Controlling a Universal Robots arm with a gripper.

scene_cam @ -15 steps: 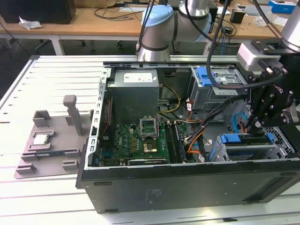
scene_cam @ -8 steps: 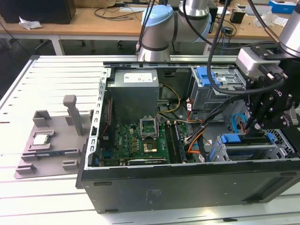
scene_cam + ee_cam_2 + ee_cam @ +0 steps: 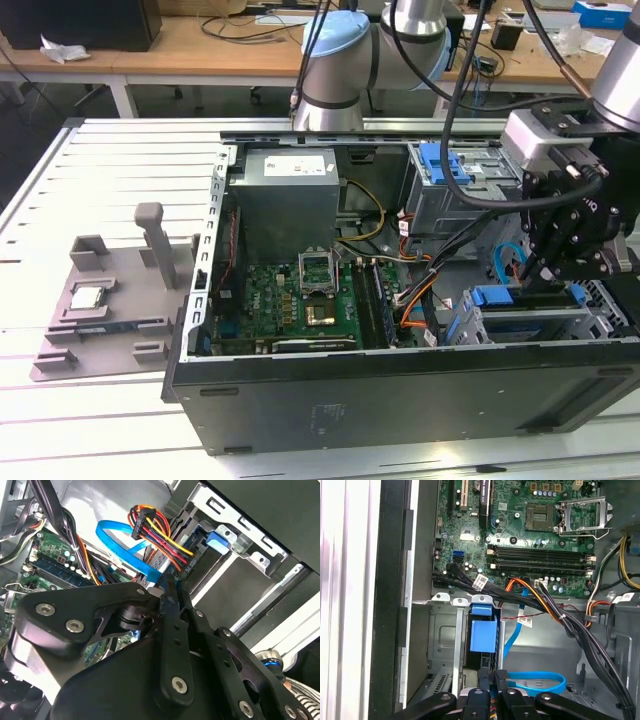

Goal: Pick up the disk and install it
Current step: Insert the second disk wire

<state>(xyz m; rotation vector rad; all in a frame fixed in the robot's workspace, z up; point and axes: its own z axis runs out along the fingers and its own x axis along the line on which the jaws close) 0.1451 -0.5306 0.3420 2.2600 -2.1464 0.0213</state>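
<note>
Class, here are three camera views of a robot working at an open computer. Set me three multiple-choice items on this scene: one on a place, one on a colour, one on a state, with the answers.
1. In the exterior view, where is the pincer?
A. Over the grey fixture beside the case
B. At the exterior view's right end of the computer case
C. Above the power supply

2. In the first wrist view, what colour is the flat cable looping near the pincer?
A. Blue
B. Green
C. White

3. In what state is the processor socket on the motherboard?
A. Covered by a cooler
B. Closed with its frame down
C. Open, with its hinged frame swung up

Answers:
1 B, the pincer hangs low inside the case's right end.
2 A, the looped ribbon is bright blue.
3 C, the frame stands clear of the bare socket.
</note>
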